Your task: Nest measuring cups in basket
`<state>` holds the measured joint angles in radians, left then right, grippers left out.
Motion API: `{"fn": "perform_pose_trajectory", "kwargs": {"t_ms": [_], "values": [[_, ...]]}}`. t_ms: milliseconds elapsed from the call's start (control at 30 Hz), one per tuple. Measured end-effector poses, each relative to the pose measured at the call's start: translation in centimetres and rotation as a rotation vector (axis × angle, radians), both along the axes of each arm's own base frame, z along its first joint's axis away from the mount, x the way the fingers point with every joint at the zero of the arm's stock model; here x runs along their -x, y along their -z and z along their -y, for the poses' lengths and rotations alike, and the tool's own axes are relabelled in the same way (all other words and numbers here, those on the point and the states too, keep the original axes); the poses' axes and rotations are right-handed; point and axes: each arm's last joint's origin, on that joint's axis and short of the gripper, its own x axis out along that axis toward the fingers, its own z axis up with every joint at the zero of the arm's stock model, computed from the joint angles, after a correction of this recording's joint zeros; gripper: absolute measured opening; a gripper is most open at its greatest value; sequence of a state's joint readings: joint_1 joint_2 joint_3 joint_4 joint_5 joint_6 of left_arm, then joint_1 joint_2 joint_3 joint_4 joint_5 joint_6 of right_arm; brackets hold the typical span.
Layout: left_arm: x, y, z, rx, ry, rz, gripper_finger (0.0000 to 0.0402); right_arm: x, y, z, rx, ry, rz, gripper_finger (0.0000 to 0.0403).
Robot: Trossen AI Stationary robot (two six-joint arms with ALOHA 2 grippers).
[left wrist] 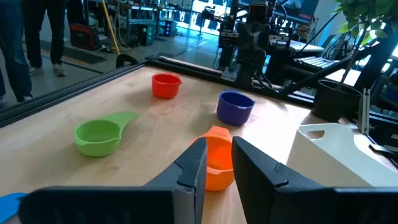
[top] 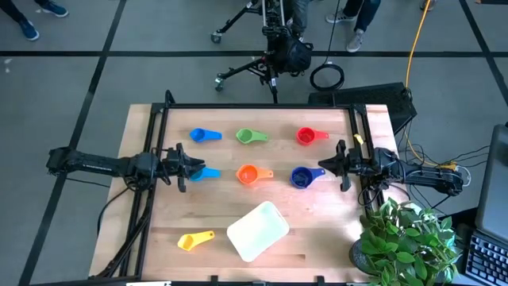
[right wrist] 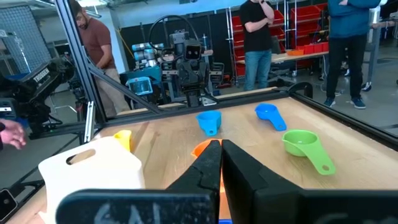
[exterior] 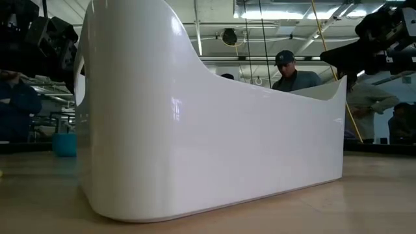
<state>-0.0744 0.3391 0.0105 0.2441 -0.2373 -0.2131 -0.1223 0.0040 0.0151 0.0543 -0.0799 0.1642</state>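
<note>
The white translucent rectangular plastic basket lay empty near the table's front edge, with the small yellow plastic measuring cup beside it. 6 other cups lay apart in 2 rows behind it. The left gripper hovered by a light blue cup, its jaws slightly parted and empty. The right gripper, nearly closed, held nothing beside the dark blue cup.

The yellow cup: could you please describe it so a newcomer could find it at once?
Start at the white basket near the table's front edge. The yellow cup lies beside it, toward the left arm's side, apart from the other cups. It is the only yellow one, with its handle pointing toward the basket.
</note>
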Motion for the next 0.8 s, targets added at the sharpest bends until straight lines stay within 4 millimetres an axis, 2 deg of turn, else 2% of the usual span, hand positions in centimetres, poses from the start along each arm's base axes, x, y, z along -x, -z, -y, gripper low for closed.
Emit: {"fn": "perform_pose_trajectory", "kwargs": {"t_ms": [800], "values": [[0.00,0.06,0.03,0.032,0.007,-0.001,0.0076,0.03,-0.38,0.00,-0.031,-0.002,0.041,0.0009]]}}
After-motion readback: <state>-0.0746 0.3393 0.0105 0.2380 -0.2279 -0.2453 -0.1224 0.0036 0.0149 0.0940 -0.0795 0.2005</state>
